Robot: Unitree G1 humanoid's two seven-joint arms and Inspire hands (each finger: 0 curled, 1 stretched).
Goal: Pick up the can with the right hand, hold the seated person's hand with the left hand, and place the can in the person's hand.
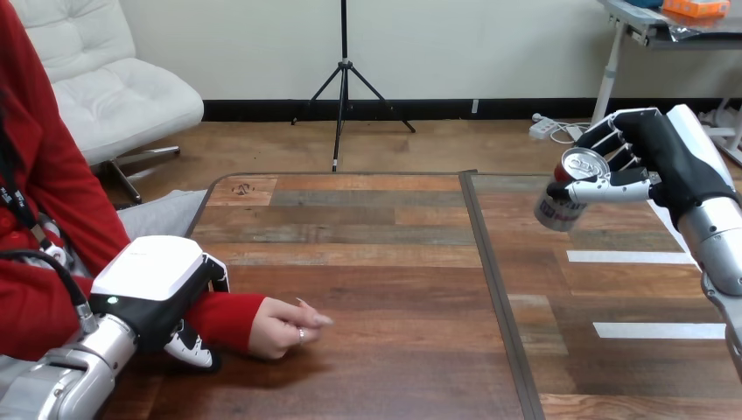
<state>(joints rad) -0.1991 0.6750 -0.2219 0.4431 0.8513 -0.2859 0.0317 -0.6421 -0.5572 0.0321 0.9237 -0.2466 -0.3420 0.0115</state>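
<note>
The can point(567, 194) is up in the air over the right side of the table point(394, 262), tipped (what is inside cannot be seen), and the right hand point(652, 153) grips it, thumb in front and fingers curled behind. Well apart at the left, the left hand point(157, 280) sits on the person's red sleeve point(223, 317) with its thumb curled round the wrist, and the person's hand point(282, 328) rests on the wood just past it. A dark line point(494, 289) crosses the table between them.
</note>
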